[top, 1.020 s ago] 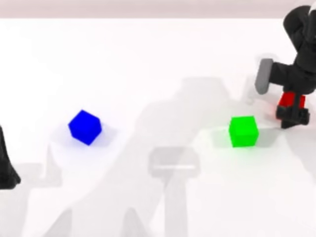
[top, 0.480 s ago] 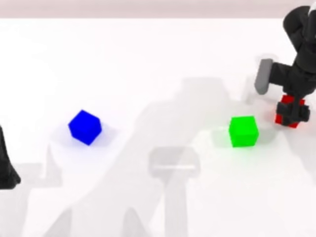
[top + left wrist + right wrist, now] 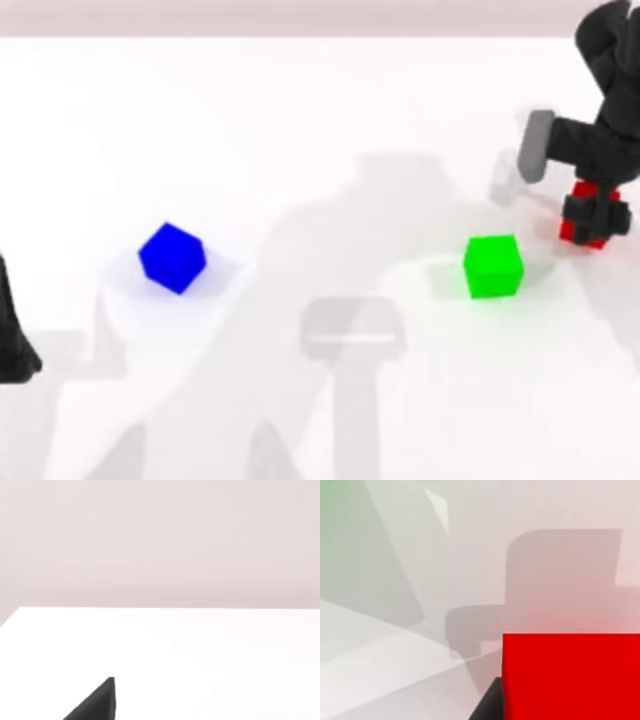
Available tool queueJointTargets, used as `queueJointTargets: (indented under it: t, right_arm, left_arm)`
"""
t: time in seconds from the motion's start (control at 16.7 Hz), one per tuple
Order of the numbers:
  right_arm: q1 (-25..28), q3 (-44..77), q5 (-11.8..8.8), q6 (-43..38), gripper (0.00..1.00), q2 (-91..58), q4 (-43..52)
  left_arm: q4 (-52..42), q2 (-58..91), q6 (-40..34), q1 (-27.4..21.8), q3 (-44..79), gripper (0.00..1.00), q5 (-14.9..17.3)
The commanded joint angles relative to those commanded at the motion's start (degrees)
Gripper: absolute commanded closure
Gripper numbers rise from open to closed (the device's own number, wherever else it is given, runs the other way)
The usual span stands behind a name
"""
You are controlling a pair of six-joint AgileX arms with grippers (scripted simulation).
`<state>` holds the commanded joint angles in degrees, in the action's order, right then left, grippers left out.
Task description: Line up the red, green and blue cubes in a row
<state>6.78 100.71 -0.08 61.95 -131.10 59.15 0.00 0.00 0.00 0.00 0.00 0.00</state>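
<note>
With our right gripper (image 3: 592, 215) clamped on the red cube (image 3: 590, 228) near the table's (image 3: 320, 120) right edge, a shallow grip could let it slip onto the green cube (image 3: 493, 266) nearby.

White glossy table (image 3: 300, 130), soft grey shadows; pale pinkish wall (image 3: 160, 540) behind.

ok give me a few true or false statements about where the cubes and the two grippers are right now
1. The right gripper is closed on the red cube. True.
2. The green cube touches the blue cube. False: they sit far apart on the table.
3. The blue cube is toward the table's left. True.
4. The left arm is over the green cube. False: it is parked at the left edge.
</note>
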Motion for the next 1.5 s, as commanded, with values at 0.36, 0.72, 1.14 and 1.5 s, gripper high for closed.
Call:
queueJointTargets:
  t: [0.36, 0.72, 1.14, 1.5]
  right_arm:
    - [0.41, 7.75, -0.02, 0.05, 1.00, 3.01, 11.16]
    - [0.92, 8.60, -0.02, -0.40, 1.00, 2.39, 11.73]
    - [18.30, 29.41, 0.07, -9.29, 1.00, -8.75, 22.37]
    - [38.11, 52.43, 0.07, -19.79, 1.00, -19.36, 33.26]
  left_arm:
    - [0.00, 0.00, 0.00, 0.00, 0.00, 0.00, 0.00]
    - [0.00, 0.00, 0.00, 0.00, 0.00, 0.00, 0.00]
    - [0.00, 0.00, 0.00, 0.00, 0.00, 0.00, 0.00]
    - [0.00, 0.00, 0.00, 0.00, 0.00, 0.00, 0.00]
